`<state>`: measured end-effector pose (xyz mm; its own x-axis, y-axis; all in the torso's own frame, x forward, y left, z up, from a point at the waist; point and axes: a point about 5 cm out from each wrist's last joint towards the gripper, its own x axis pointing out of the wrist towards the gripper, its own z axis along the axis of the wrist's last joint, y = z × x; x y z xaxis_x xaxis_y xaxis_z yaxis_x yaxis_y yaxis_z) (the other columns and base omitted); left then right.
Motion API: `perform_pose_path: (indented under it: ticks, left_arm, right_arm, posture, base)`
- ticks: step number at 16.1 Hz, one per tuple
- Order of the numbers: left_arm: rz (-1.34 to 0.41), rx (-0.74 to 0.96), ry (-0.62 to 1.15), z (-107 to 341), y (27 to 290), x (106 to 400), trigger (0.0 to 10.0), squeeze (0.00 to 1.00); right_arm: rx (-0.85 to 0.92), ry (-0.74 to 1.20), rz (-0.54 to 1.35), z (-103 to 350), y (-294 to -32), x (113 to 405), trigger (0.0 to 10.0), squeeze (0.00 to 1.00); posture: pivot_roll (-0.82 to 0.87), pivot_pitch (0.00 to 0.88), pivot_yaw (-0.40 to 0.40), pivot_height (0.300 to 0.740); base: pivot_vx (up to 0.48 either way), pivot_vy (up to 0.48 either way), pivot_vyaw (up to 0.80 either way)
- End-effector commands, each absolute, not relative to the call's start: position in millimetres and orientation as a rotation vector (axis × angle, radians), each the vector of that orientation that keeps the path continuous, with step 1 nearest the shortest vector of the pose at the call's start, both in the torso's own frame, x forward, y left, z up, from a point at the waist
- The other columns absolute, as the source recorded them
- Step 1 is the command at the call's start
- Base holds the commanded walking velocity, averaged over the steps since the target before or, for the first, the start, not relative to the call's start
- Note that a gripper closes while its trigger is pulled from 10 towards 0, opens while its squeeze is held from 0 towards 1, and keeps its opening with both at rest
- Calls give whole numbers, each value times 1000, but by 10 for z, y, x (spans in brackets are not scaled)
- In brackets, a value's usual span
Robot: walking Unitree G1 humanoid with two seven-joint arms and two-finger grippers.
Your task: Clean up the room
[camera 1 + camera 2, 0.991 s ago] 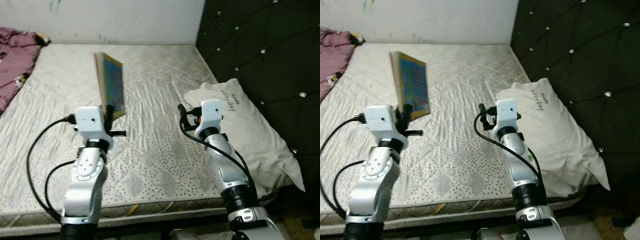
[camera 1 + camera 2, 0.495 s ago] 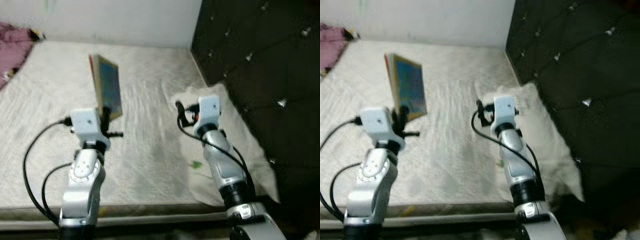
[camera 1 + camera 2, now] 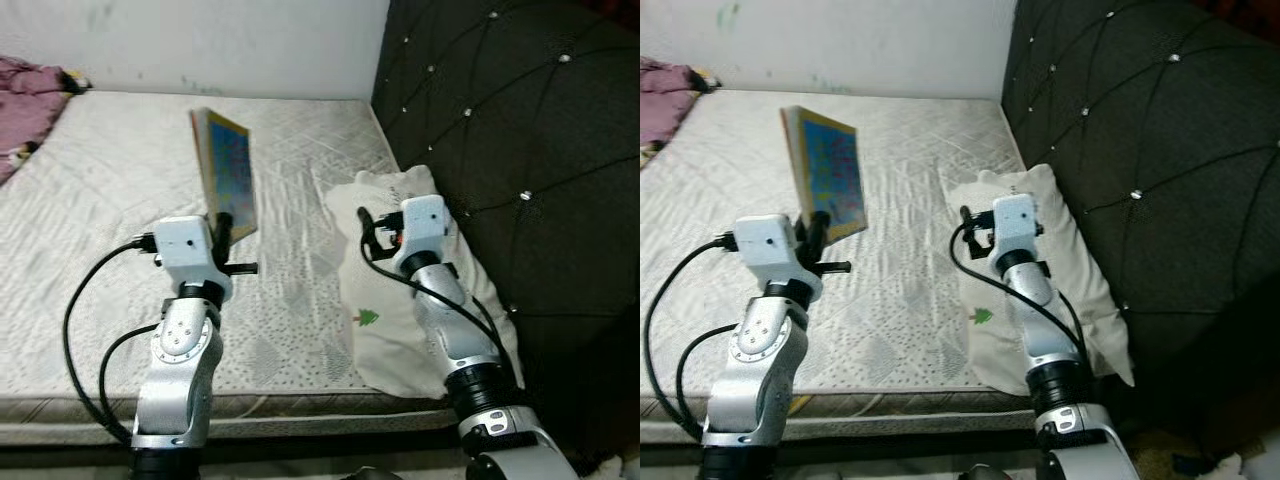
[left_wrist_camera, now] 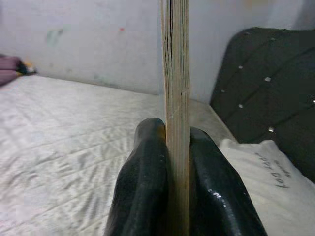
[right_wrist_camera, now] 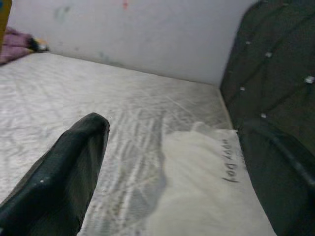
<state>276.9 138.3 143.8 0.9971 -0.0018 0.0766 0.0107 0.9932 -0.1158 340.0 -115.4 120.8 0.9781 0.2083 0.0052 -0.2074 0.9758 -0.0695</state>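
Over the quilted mattress (image 3: 120,190), left claw (image 4: 178,147) pinches a thin flat book (image 3: 228,173); right claw (image 5: 172,147) gapes.

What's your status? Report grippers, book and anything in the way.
Left gripper shut on book, held upright above mattress. Right gripper open, over pillow. Nothing in the way.

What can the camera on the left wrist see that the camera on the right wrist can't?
The left wrist view looks edge-on at the book, pinched between the left gripper's two black fingers. The right wrist view looks between the right gripper's fingers, spread wide with nothing between them, at the bed below. Both take in the white mattress, the pillow with writing on it, the dark tufted headboard and the pale wall.
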Motion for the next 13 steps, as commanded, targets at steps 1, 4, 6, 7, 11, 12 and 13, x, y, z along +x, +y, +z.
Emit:
perform_pose_path:
  ticks: [1,4,6,7,11,12,13]
  left_arm:
    - [-2,-110,-144,1565,1375,2763,10000,0]
    - [56,-114,-157,1562,1480,2713,10000,0]
    - [101,-102,-159,1563,1571,2648,10000,0]
    - [151,-81,-167,1581,1679,2546,10000,0]
    - [236,65,-125,1533,1945,2094,10000,0]
    - [309,108,-86,1472,2041,1986,10000,0]
    - [325,106,-84,1470,2064,1944,10000,0]
  right_arm:
    - [-59,-41,205,1283,-1169,3419,10000,0]
    - [-29,-45,243,1296,-1133,3387,10000,0]
    - [-22,-43,254,1297,-1143,3348,10000,0]
    - [-14,-37,262,1284,-1179,3277,10000,0]
    - [5,-3,264,1203,-1277,2975,10000,0]
    - [11,0,257,1191,-1304,2941,10000,0]
    - [13,5,254,1185,-1320,2935,10000,0]
  posture:
    - [45,0,-58,740]
    - [45,0,-59,740]
    - [53,0,-62,740]
    - [58,0,-62,740]
    - [80,26,-58,740]
    - [83,31,-57,740]
    - [85,34,-58,740]
  base:
    - [0,0,0]
    - [0,0,0]
    - [0,0,0]
    - [0,0,0]
    - [0,0,0]
    - [0,0,0]
    - [0,0,0]
